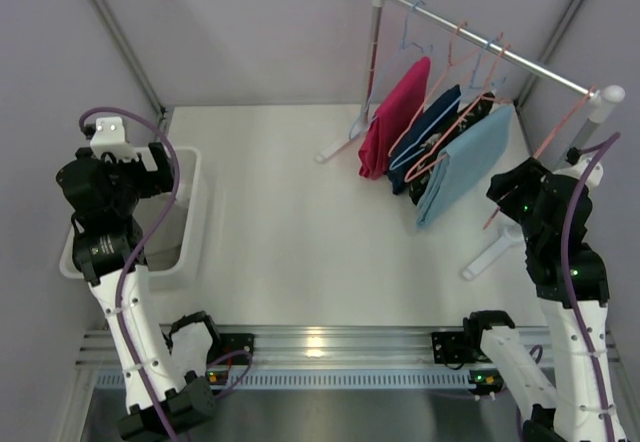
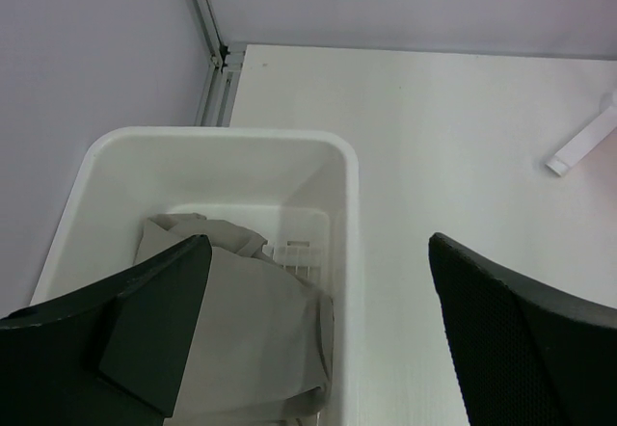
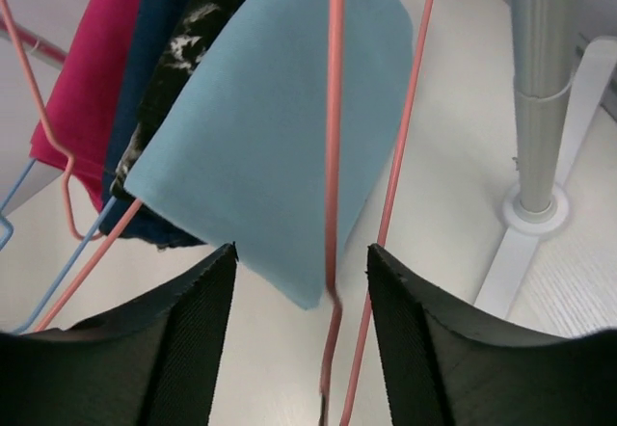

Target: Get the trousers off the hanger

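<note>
Half done, we judge. The grey trousers (image 2: 241, 339) lie crumpled in the bin (image 2: 212, 140) at the worktop's left edge, with the left end effector (image 2: 318, 262) wide open and empty above them. Left to do: the blue trousers (image 3: 280, 127), flat and smooth, hang folded on the rail (image 1: 480, 42) at the far right corner. The right end effector (image 3: 301, 257) is half open just short of them. A pink hanger (image 3: 334, 108) wire passes between its jaws, ungripped.
</note>
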Robot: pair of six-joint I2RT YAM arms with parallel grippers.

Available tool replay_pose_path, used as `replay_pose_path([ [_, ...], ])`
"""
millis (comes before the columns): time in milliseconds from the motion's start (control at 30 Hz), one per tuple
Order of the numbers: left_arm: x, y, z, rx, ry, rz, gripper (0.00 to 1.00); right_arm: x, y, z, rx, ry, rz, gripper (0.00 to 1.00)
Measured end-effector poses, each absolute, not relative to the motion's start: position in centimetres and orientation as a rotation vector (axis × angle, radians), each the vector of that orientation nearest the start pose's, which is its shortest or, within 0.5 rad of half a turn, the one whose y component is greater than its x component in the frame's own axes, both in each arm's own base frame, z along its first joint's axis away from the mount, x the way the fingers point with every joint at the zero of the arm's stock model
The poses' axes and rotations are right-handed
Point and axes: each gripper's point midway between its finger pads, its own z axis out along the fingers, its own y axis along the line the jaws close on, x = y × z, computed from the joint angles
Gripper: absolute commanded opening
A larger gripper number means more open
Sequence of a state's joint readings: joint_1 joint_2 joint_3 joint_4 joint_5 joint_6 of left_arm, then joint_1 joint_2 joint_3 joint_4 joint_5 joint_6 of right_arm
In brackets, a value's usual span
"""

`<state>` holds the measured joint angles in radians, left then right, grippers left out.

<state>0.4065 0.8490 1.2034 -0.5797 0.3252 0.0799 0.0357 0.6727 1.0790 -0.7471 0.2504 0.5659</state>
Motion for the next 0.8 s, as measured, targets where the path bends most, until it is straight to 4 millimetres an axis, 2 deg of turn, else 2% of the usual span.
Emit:
replay_pose_path([
  [67, 27.7, 6.2, 36.7, -0.054, 1.766, 0.063, 0.99, 23.7, -0.8, 31.5, 0.638, 1.788, 0.197, 0.67],
  [133, 27.6, 6.0, 37.5, -0.047, 1.750, 0.065, 0.99, 23.4, -0.5, 31.9, 0.623, 1.779, 0.218, 0.70],
  [200, 27.5, 5.9, 37.8, -0.039, 1.741, 0.062, 0.99, 22.8, -0.2, 32.6, 0.607, 1.773, 0.239, 0.70],
  [367, 27.3, 5.5, 38.1, -0.028, 1.743, 0.048, 0.99, 20.9, 0.6, 36.1, 0.557, 1.700, 0.307, 0.71],
  [500, 27.3, 5.4, 38.9, -0.021, 1.736, 0.042, 0.99, 18.7, 1.2, 38.1, 0.497, 1.655, 0.346, 0.72],
  [633, 27.3, 5.1, 39.0, -0.017, 1.740, 0.028, 0.99, 16.4, 2.2, 40.3, 0.408, 1.606, 0.399, 0.65],
  [733, 27.3, 5.0, 38.9, -0.018, 1.746, 0.016, 0.99, 15.0, 3.9, 42.4, 0.319, 1.567, 0.485, 0.61],
  [800, 27.3, 4.9, 38.9, -0.022, 1.745, 0.011, 0.99, 14.7, 5.2, 43.3, 0.272, 1.569, 0.558, 0.57],
])
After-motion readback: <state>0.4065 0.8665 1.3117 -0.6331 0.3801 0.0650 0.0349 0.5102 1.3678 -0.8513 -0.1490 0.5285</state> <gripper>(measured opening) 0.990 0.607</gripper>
